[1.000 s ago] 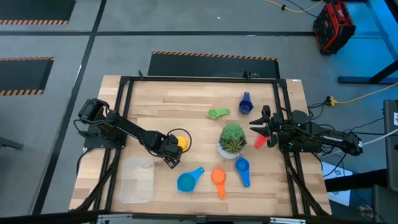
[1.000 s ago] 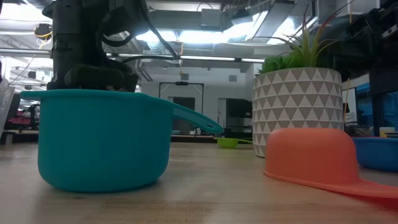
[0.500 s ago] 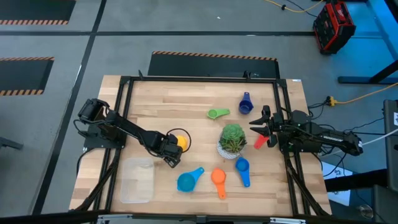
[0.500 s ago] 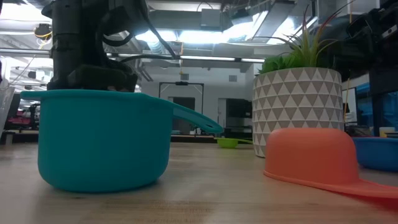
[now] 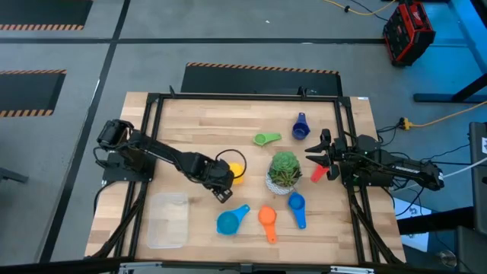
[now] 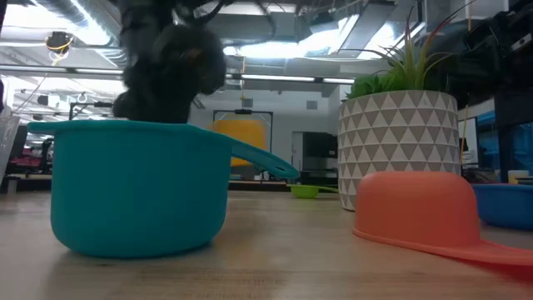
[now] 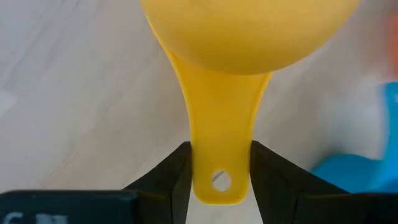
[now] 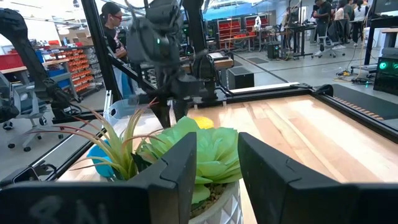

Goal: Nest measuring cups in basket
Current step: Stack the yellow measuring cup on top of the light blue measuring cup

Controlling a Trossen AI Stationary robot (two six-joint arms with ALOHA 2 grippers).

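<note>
High view, left gripper (image 5: 225,181): over the middle of the table, its fingers clamped on the flat handle of the yellow measuring cup (image 5: 236,171).
Left wrist view, grip: the two dark fingers (image 7: 168,180) press on either side of the yellow handle just above its hanging hole; the round bowl of the cup juts out ahead of the fingertips.
Low view, yellow cup: seen past the teal cup (image 6: 137,187), beside the dark blurred bulk of the left arm; whether it is clear of the tabletop cannot be told.
Basket (image 5: 167,221): clear tray just beside the left gripper, on its near side toward the table's front edge.
Teal cup, placement: just in front of the left gripper, handle pointing toward the plant (image 5: 284,171).
Orange cup (image 5: 267,219): next to the teal cup, bowl down in the low view, farther from the left gripper.
Blue cup (image 5: 297,205): beyond the orange one, in front of the plant pot.
Green cup (image 5: 266,138): behind the left gripper, toward the table's back.
Dark blue cup (image 5: 300,126): farther back, nearer the right gripper (image 5: 319,156).
Right gripper, state: waits at the table's right side beyond the plant, fingers set narrowly apart with nothing between them in the right wrist view.
Red cup (image 5: 318,173): just beside the right gripper, between it and the plant.
</note>
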